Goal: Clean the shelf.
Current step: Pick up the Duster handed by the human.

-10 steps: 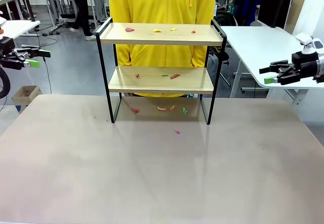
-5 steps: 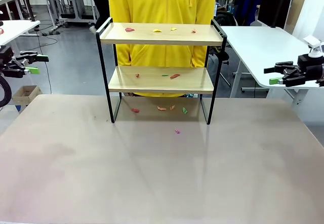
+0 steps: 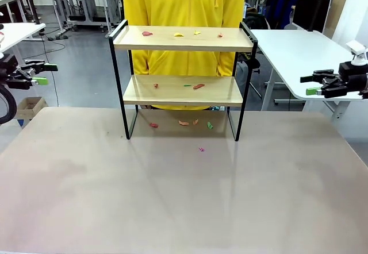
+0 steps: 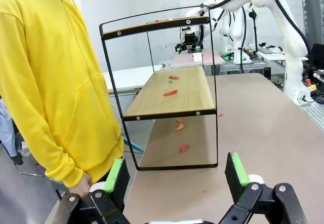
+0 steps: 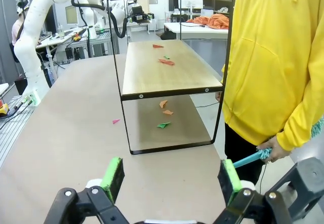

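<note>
The shelf (image 3: pixel 172 93), a two-tier rack of light wood in a thin black frame, stands at the table's far middle. Small coloured paper scraps (image 3: pixel 179 34) lie on its top board. More scraps lie on the lower board (image 3: pixel 198 85) and on the table under it (image 3: pixel 183 123). My left gripper (image 3: pixel 45 74) hovers open off the table's left side. On the far right my right gripper (image 3: pixel 311 85) is also open and holds nothing. The left wrist view sees the shelf (image 4: pixel 190 100) end-on past the open left gripper (image 4: pixel 175 172). In the right wrist view the shelf (image 5: pixel 147 77) stands beyond the open right gripper (image 5: pixel 170 176).
A person in a yellow hoodie (image 3: pixel 184 1) stands right behind the shelf, one hand holding a teal-handled tool (image 5: pixel 251 158). A single pink scrap (image 3: pixel 201 149) lies in front of the shelf. A white table (image 3: pixel 293 47) stands at back right, and a cardboard box (image 3: pixel 29 107) sits on the floor at left.
The left gripper has sunk a little, the right one staying at the same height. Shelf and scraps have not moved.
</note>
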{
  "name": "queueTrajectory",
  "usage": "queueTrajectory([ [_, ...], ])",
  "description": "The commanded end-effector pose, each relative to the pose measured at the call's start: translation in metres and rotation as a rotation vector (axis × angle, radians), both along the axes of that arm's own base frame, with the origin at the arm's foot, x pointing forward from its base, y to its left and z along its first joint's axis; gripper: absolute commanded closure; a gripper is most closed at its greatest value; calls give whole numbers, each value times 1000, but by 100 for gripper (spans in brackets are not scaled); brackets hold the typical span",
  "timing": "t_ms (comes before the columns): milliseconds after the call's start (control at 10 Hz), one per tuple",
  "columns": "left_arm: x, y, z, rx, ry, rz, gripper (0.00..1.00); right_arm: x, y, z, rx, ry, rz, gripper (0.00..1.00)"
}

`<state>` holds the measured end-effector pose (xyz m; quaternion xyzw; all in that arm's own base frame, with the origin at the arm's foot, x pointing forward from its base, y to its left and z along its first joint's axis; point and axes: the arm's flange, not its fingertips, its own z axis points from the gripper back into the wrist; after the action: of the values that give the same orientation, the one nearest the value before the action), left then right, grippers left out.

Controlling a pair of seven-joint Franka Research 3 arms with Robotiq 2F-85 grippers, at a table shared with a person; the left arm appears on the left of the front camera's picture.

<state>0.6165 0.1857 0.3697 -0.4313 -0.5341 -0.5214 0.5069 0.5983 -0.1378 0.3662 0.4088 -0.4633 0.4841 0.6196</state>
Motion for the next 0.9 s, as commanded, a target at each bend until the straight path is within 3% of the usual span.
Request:
queueTrajectory([
  [0, 0, 0, 2, 3, -3, -3, 0, 0, 0, 1, -4, -2, -1, 0],
  [800, 0, 0, 2, 3, -3, -3, 0, 0, 0, 1, -4, -2, -1, 0],
])
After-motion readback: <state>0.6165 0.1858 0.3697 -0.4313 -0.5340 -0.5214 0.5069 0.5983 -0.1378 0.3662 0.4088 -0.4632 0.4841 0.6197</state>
